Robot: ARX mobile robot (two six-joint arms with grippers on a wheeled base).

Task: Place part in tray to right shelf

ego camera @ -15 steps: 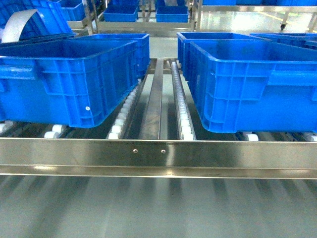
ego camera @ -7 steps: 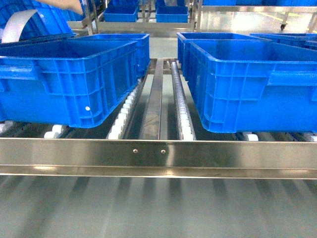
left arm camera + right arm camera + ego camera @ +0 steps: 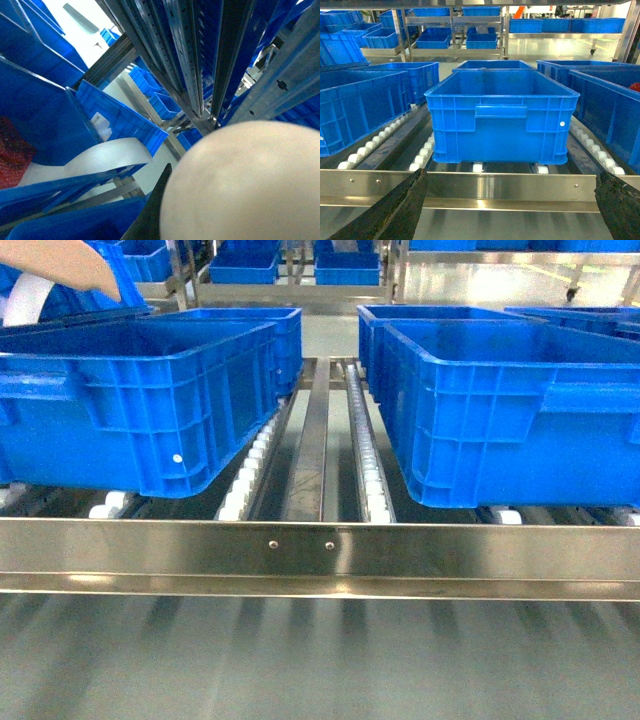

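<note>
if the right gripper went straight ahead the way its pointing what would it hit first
Probably the shelf's steel front rail, which crosses the right wrist view low between the two open fingers. If the gripper passes above it, the blue crate on the rollers comes next. Depth is hard to judge.

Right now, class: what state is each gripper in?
Left gripper: cannot be told; a cream rounded surface fills its view.
Right gripper: open, holding nothing.
</note>
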